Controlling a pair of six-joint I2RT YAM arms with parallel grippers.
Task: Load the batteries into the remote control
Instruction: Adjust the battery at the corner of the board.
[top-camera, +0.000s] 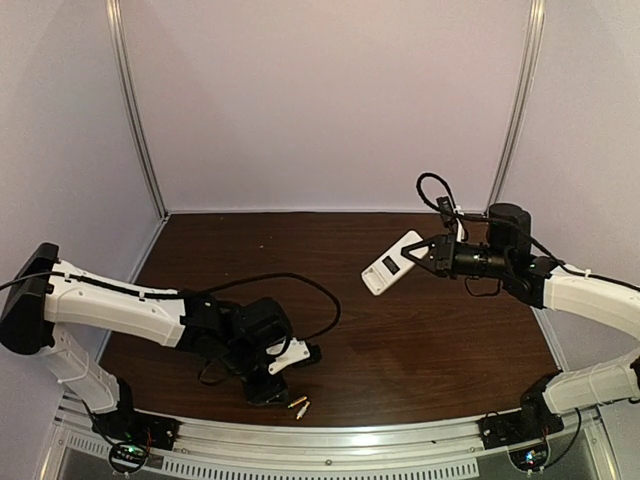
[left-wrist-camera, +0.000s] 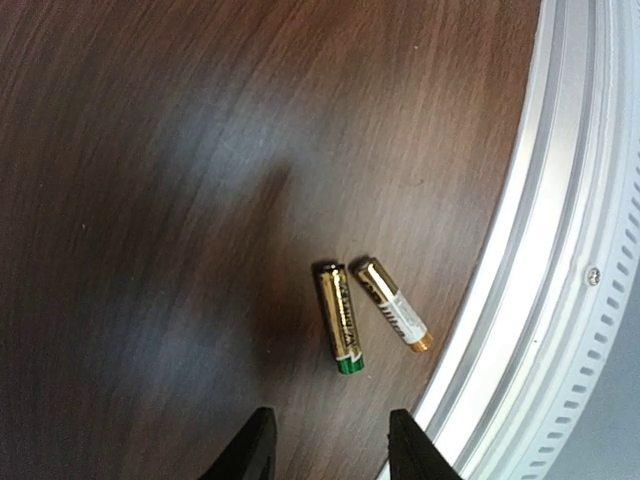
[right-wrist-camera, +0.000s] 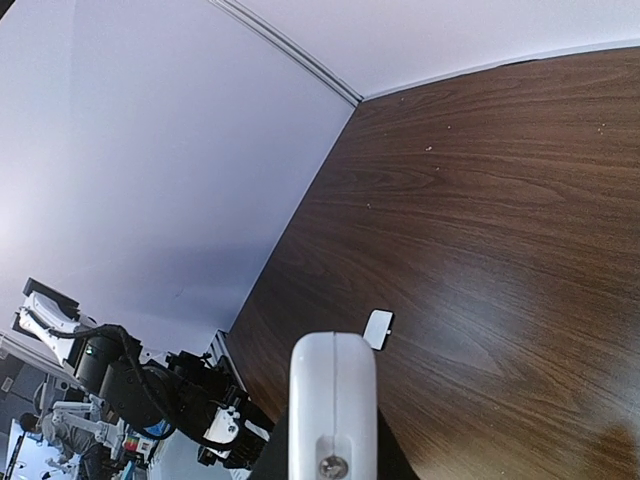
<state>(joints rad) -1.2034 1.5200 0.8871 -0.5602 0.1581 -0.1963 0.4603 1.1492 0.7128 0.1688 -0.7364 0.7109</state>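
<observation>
Two gold batteries lie side by side on the wooden table near its front edge, one with a green end (left-wrist-camera: 340, 318) and one with a white band (left-wrist-camera: 392, 303); they also show in the top view (top-camera: 298, 405). My left gripper (left-wrist-camera: 335, 450) (top-camera: 268, 388) is open and empty, hovering just short of them. My right gripper (top-camera: 428, 254) is shut on the white remote control (top-camera: 393, 263) and holds it in the air over the right half of the table, its open dark battery recess facing up. In the right wrist view the remote (right-wrist-camera: 332, 395) shows end-on between the jaws.
A small white battery cover (right-wrist-camera: 378, 328) lies flat on the table between the arms. The metal front rail (left-wrist-camera: 560, 300) runs right beside the batteries. Pale walls enclose the table at the back and sides.
</observation>
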